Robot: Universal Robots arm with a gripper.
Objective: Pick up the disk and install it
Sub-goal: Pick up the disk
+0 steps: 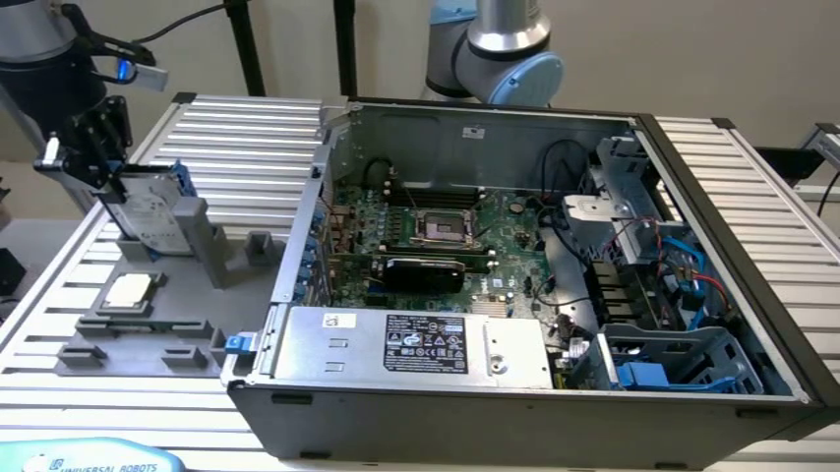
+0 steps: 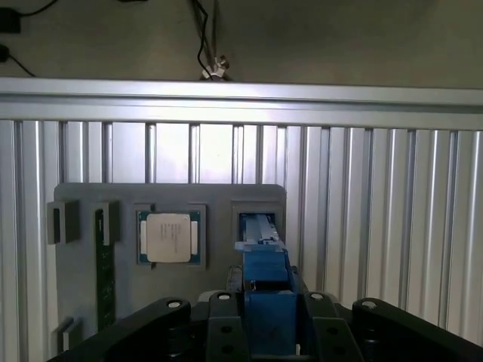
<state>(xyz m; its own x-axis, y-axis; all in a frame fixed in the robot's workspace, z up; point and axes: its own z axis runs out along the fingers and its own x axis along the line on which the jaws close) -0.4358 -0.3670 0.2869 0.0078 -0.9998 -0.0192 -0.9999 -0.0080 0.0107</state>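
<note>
The disk stands on edge in a slot of the grey fixture at the exterior view's left, its silver-grey body clipped in a blue frame. My gripper comes down on its upper end, with black fingers on either side of it. In the wrist view the blue frame of the disk sits tight between the two fingers of my gripper, which are shut on it. The lower end of the disk is still down in the fixture slot.
A square silver processor chip lies in a pocket of the grey fixture plate beside the disk. The open computer case takes the middle and right, with a blue drive cage in its near right corner. Another arm stands behind.
</note>
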